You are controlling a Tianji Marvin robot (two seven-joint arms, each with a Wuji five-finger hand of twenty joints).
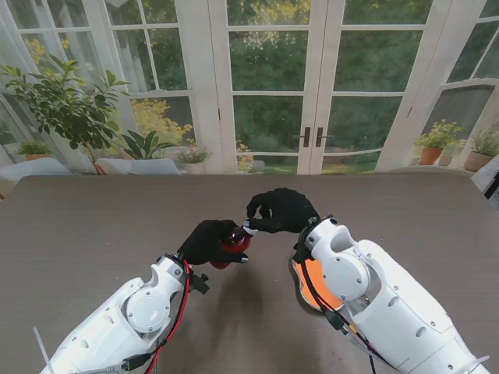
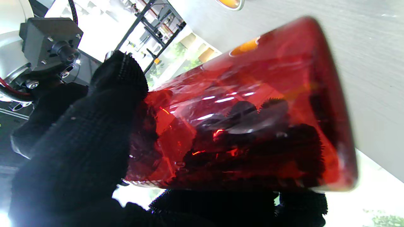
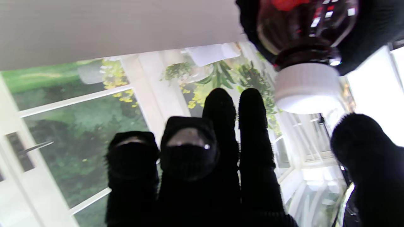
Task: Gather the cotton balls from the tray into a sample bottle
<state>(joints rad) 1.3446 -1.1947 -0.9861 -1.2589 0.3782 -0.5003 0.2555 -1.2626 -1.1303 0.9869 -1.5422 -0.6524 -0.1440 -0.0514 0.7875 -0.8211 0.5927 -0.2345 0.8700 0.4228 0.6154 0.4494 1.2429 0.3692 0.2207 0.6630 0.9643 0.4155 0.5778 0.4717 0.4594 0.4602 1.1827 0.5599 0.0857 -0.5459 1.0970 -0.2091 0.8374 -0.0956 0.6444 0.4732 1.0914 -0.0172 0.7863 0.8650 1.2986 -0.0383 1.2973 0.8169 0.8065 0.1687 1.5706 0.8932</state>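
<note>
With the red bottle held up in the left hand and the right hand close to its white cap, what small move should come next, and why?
Probably close the right hand around the white cap and start unscrewing it. The left hand already holds the red bottle off the table, the cap is still on, and the right hand's fingers sit beside it without gripping. Nothing can go in until it opens.

table (image 1: 93, 226) bare left and far | right arm (image 1: 374, 288) covers tray (image 1: 312, 284)
</note>
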